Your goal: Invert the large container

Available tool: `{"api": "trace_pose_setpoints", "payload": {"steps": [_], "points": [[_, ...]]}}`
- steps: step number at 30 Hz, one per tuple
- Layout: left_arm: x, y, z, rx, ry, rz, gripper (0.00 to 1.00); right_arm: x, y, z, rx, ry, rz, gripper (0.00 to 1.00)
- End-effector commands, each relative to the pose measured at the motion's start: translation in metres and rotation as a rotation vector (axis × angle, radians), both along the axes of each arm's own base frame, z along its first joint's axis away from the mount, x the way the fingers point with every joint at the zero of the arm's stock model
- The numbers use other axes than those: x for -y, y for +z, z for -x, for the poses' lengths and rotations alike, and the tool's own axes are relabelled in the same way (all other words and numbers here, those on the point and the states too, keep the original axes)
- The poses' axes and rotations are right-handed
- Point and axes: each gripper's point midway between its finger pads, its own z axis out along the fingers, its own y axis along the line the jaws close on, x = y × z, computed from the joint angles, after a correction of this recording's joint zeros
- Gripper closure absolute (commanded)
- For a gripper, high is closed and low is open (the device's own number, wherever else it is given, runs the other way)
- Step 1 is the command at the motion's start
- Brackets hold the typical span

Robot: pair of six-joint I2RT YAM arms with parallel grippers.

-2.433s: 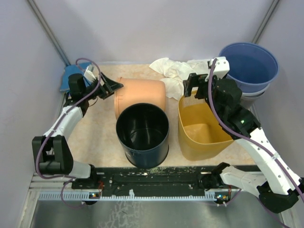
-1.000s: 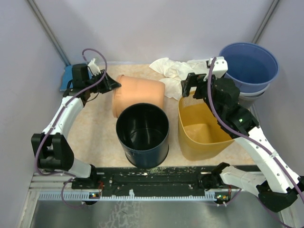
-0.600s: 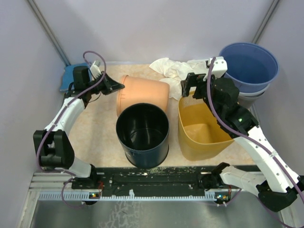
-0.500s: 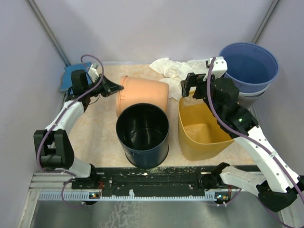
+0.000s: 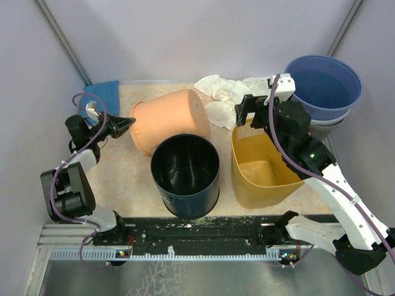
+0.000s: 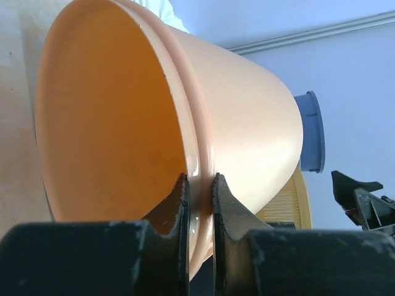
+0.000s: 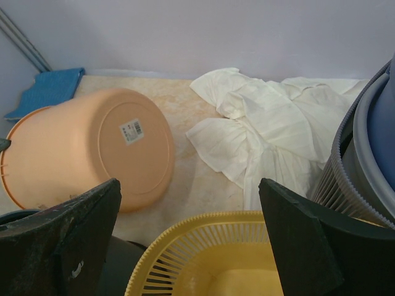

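Beige speckled tabletop [image 5: 123, 179] fills the floor of a pale-walled enclosure, with both arms mounted along the near edge. On it, left of centre and toward the back, the large peach container [image 5: 166, 120] lies tipped over. Its open mouth faces left and its flat base, which carries a small label, is turned toward the right and back, as the right wrist view [image 7: 105, 154] shows.

The left gripper [image 5: 126, 121] is clamped on the container's rim. In the left wrist view its two dark fingers [image 6: 176, 203] pinch the rolled lip, one inside the wall and one outside.

Just in front of the container stands an upright black bucket [image 5: 185, 169], and whether the two touch cannot be told. To the right of the bucket sits a yellow slatted basket [image 5: 247, 185]. Above the basket's far rim hangs the right gripper [image 5: 256, 111], jaws spread wide and holding nothing.

Behind the basket a crumpled white cloth [image 5: 225, 92] lies on the table. A blue tub [image 5: 321, 86] nested in a grey one [image 5: 330, 120] occupies the back right corner. A folded blue cloth [image 5: 102, 95] lies in the back left corner.
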Motion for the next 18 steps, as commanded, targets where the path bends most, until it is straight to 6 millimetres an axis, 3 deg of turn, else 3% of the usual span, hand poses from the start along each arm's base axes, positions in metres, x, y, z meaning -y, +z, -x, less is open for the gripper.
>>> {"api": "trace_pose_setpoints", "payload": {"steps": [1,12,18], "points": [[-0.006,-0.060,0.011,-0.199,0.037,0.033,1.00,-0.002,0.022,0.001,0.054,0.010,-0.038,0.07],[-0.042,-0.087,0.008,-0.268,0.161,0.040,1.00,-0.001,0.022,0.002,0.049,0.005,-0.034,0.07],[-0.052,-0.102,0.009,-0.295,0.201,0.010,1.00,-0.001,0.022,0.002,0.048,0.006,-0.035,0.07]]}}
